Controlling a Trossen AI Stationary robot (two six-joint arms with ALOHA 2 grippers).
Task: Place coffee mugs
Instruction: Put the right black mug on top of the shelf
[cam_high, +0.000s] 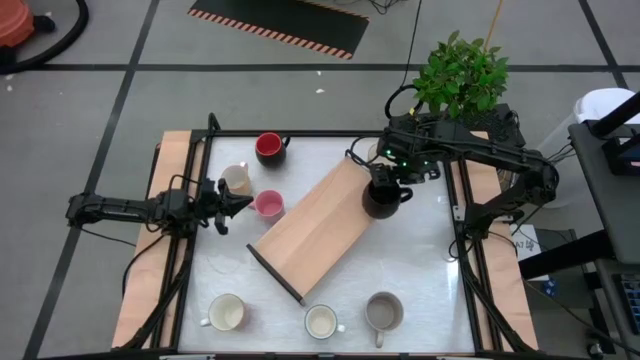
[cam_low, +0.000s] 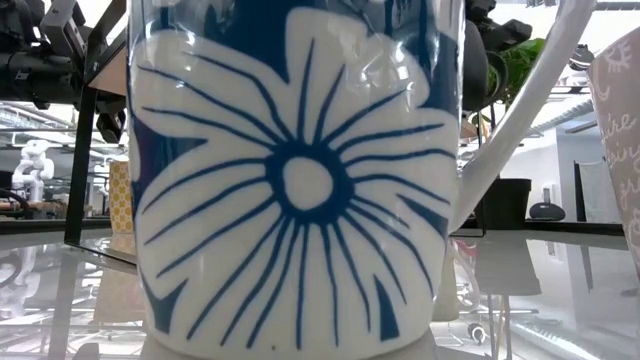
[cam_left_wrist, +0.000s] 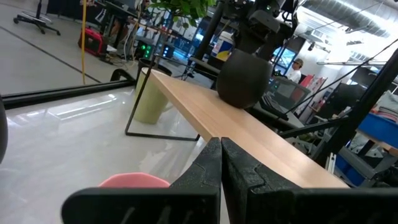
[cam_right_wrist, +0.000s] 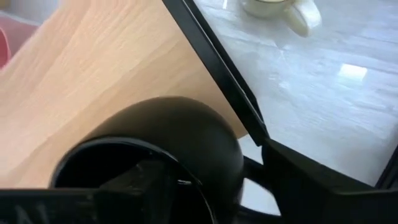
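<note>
A black coffee mug (cam_high: 383, 198) stands upright on the far right end of a slanted wooden shelf (cam_high: 305, 230). My right gripper (cam_right_wrist: 230, 186) hangs over it, open, pointing steeply down. One finger (cam_right_wrist: 146, 180) is inside the mug and the other (cam_right_wrist: 311, 186) outside, by the handle (cam_right_wrist: 252, 167). My left gripper (cam_high: 238, 203) is shut and level at the table's left, just short of a pink mug (cam_high: 268, 204) and beside a cream mug (cam_high: 237, 180). A red mug (cam_high: 268, 147) stands at the far edge. My right gripper comes at the black mug (cam_right_wrist: 180, 143) from above, with its fingers astride the wall on the handle side. Light shows between the outer finger and the wall. Whether either finger touches the mug, I cannot tell. The mug rests upright on the shelf's plank (cam_left_wrist: 261, 127).
Two cream mugs (cam_high: 227, 313) (cam_high: 321, 322) and a grey mug (cam_high: 384, 311) stand along the near edge. A green plant (cam_high: 460, 75) is beyond the far right corner. A blue-and-white flowered mug (cam_low: 300, 180) fills the low view.
</note>
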